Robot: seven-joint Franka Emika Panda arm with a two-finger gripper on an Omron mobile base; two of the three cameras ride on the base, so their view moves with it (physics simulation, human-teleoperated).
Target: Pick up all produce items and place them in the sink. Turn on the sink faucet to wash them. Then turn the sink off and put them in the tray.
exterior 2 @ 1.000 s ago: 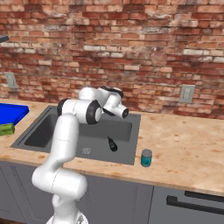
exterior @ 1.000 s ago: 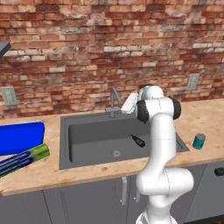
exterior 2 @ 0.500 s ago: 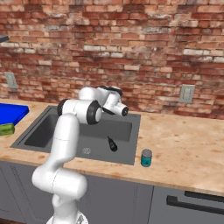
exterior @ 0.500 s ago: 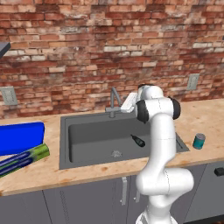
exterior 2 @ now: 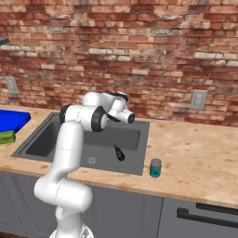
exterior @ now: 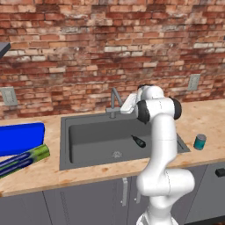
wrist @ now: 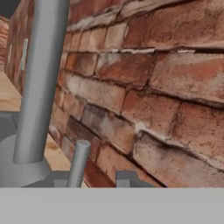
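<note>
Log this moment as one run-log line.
produce: in sink | gripper: at faucet handle, closing | tray: without produce

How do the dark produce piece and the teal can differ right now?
The produce is near-black, long and tapered, lying on its side; the can is teal, cylindrical and upright. The produce lies on the floor of the sink; the can stands on the counter to the sink's right. Both look similarly small.

The faucet [wrist: 37,83] is looking like smooth matt grey metal right by the jaws, with rough red brick wall [wrist: 153,87] behind. The counter [exterior: 206,118] is showing light wood grain, and the sink [exterior: 96,140] is looking matt dark grey.
</note>
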